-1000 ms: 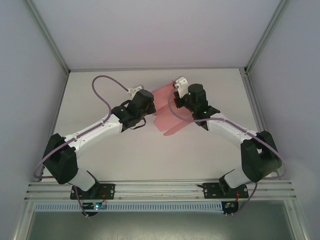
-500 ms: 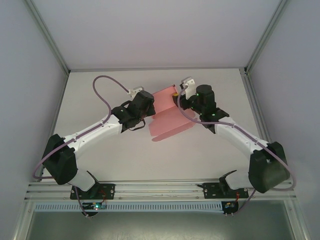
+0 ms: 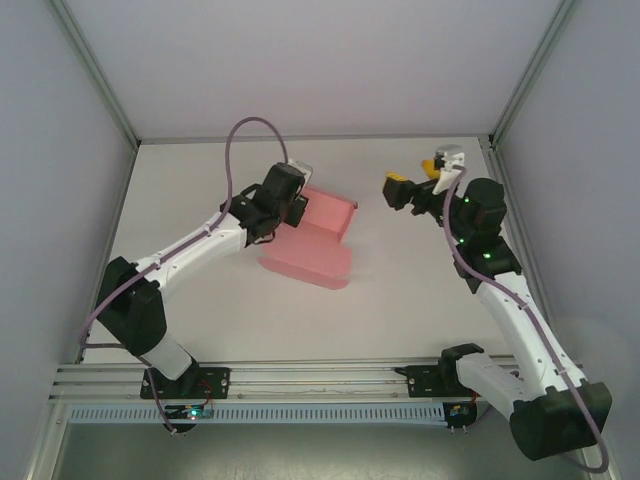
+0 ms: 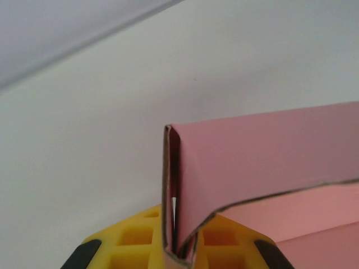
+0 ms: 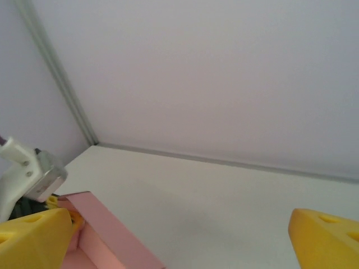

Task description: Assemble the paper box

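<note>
Overhead rear view, left wrist holding paper box

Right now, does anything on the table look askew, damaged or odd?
The paper box is half folded: one panel is raised, pinched by the shut left tool, while the rest hangs above the table. No tear shows. The open right tool hangs apart from it.

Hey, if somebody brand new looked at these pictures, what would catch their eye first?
The pink paper box stands out most: a half-folded card over the middle of the white table, between the two arms. The left tool is shut on one upright edge of it. The right tool hangs wide open off to the box's right, apart from it.
</note>
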You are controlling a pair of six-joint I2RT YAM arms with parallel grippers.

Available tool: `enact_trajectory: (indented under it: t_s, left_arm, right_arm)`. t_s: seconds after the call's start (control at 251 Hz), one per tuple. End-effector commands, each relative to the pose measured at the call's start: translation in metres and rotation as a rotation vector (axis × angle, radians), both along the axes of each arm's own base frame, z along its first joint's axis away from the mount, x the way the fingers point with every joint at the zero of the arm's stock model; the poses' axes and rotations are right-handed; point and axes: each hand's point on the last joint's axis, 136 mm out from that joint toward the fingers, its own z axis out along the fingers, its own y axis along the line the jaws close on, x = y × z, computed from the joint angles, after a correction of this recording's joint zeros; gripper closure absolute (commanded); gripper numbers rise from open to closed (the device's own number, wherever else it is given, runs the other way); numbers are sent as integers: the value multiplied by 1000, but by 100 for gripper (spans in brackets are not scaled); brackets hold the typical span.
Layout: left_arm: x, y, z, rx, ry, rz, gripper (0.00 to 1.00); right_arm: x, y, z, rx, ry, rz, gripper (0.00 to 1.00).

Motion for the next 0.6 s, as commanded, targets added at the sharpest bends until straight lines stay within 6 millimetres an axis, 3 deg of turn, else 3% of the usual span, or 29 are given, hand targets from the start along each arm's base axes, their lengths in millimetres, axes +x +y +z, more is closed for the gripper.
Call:
enact_trajectory:
  t_s: [0.0,0.108,0.192,0.291,0.379,0.503,0.595]
  left_arm:
    - [-5,-15,17,422,-173,-554,100]
    - [-10,-32,29,616,-280,-867,100]
    - [-10,-39,23,751,-287,-1028,100]
    - [2,-49,3,977,-366,-1150,100]
    - [4,-61,-26,1165,-472,-1324,100]
    - [-22,-76,-64,1292,-586,-1614,100]
    - [-38,-85,-79,1356,-695,-1786,100]
  right_arm:
    - [-7,-18,-22,77,128,-30,2]
    - [-11,-40,-32,96,174,-95,2]
    - [-14,-50,-41,136,206,-115,2]
    - [-17,-58,-51,172,236,-135,2]
    - [-18,-61,-54,204,253,-127,2]
    - [-18,-59,-56,257,270,-84,2]
    - [-16,-64,-62,284,285,-96,2]
